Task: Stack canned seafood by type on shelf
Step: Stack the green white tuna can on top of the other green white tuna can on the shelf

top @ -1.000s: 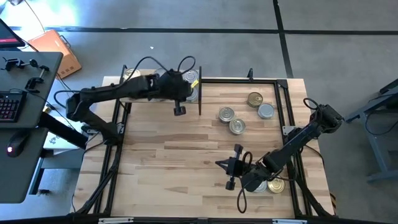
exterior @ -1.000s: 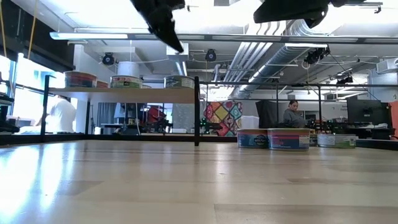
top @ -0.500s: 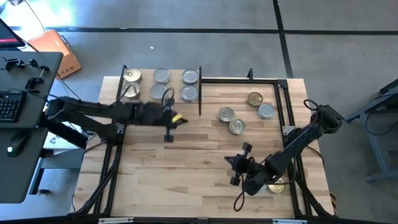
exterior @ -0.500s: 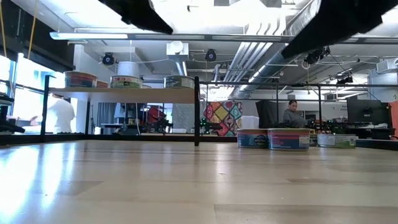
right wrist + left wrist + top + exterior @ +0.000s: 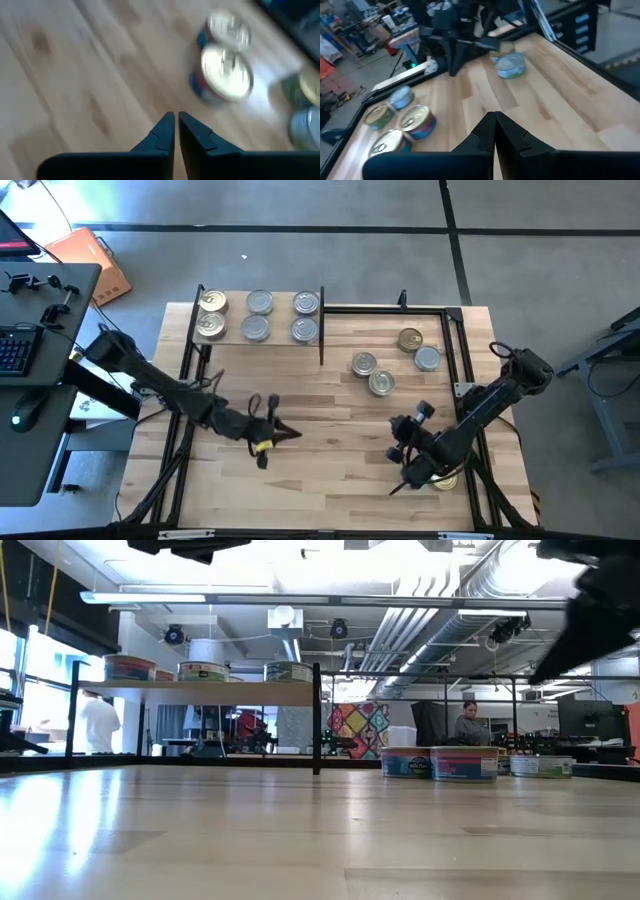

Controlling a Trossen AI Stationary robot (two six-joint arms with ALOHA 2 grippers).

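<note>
The shelf (image 5: pixel 230 340) stands at the table's far left with six cans of seafood on its board, among them a gold-topped one (image 5: pixel 211 302) and a silver-topped one (image 5: pixel 306 302). Several more cans (image 5: pixel 381 383) rest on their bases on the table at the far right. Another can (image 5: pixel 445 479) lies half hidden under my right arm. My left gripper (image 5: pixel 294 434) hangs shut and empty over the near-left table. My right gripper (image 5: pixel 406 427) is shut and empty at the near right, facing the loose cans (image 5: pixel 225 72).
A black metal frame (image 5: pixel 455 350) runs round the table's edges. Bare wood lies between the two grippers at the table's middle (image 5: pixel 330 415). A desk with a keyboard (image 5: pixel 15 350) stands left of the table. People show in the room behind (image 5: pixel 470 725).
My left gripper has swung away from the shelf toward the table's near edge and down, turning until it points toward the right edge; it has stayed shut. My right gripper has shifted toward the right edge and rolled about its wrist. The cans have not moved.
</note>
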